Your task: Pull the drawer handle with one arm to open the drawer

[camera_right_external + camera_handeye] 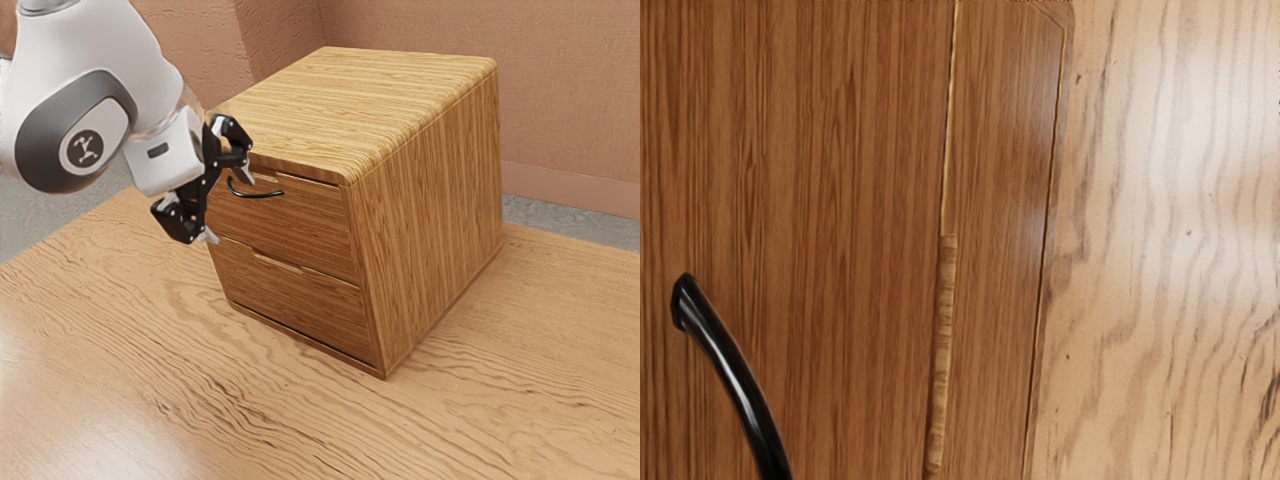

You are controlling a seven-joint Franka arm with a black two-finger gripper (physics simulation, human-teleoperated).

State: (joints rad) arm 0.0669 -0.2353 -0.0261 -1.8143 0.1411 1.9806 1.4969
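Note:
A wooden cabinet point(420, 200) with two drawers stands on the table. The upper drawer point(300, 220) carries a thin black curved handle point(255, 192), and its front sits about flush with the cabinet. My black gripper point(227, 203) is open at the handle's left end, one finger point(233, 140) above the handle and the other below it. I cannot tell whether either finger touches the handle. In the wrist view the handle point(725, 370) curves over the upper drawer front point(790, 200), close under my hand.
The lower drawer point(290, 295) has no visible handle; its front point(995, 200) lies beyond the seam from the upper one. The wooden table point(150, 380) spreads wide in front of the cabinet. A brown wall point(570, 90) stands behind.

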